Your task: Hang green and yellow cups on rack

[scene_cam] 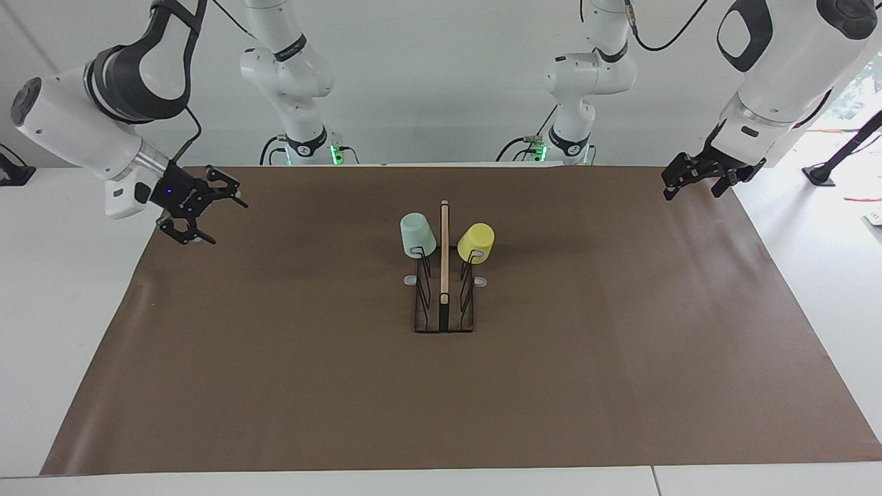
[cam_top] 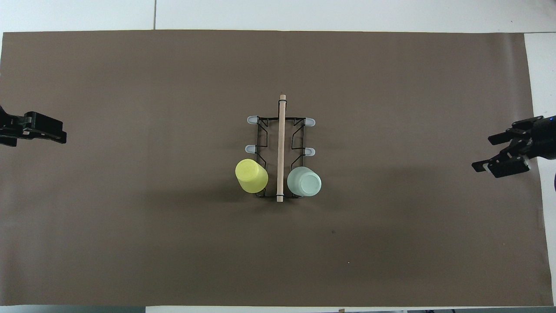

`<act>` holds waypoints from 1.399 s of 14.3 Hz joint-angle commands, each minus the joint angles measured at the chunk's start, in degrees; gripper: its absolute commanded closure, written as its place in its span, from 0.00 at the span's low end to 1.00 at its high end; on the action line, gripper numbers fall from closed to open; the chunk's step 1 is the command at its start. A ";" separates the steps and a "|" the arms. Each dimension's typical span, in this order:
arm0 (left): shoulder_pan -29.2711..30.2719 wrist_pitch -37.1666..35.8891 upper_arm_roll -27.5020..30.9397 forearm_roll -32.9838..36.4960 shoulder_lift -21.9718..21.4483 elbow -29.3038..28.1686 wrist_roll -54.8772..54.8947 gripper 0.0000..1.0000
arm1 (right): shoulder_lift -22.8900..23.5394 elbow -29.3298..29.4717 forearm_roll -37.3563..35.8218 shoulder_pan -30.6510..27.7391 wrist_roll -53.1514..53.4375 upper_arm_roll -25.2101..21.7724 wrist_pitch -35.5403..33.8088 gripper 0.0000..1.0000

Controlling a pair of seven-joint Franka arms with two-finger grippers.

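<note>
Green cup and yellow cup hang upside down on the rack's prongs nearest the robots. Right claw spread, empty, over the mat edge. Left claw spread, empty, over the other edge.

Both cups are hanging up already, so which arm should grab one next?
Neither. The green cup and yellow cup both hang on the rack. The right end effector and left end effector sit open at the mat's ends.
</note>
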 commanded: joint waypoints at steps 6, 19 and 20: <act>0.19 -0.24 -0.06 0.84 -0.80 -0.86 0.39 0.00 | 0.89 15.94 -15.26 4.85 27.03 0.64 -15.06 0.00; 0.19 -0.24 -0.06 0.84 -0.80 -0.86 0.39 0.00 | -0.69 16.67 -19.92 15.75 48.68 -7.01 -17.20 0.00; 0.19 -0.24 -0.06 0.84 -0.80 -0.86 0.39 0.00 | -0.78 16.14 -19.05 15.31 49.13 -7.01 -17.02 0.00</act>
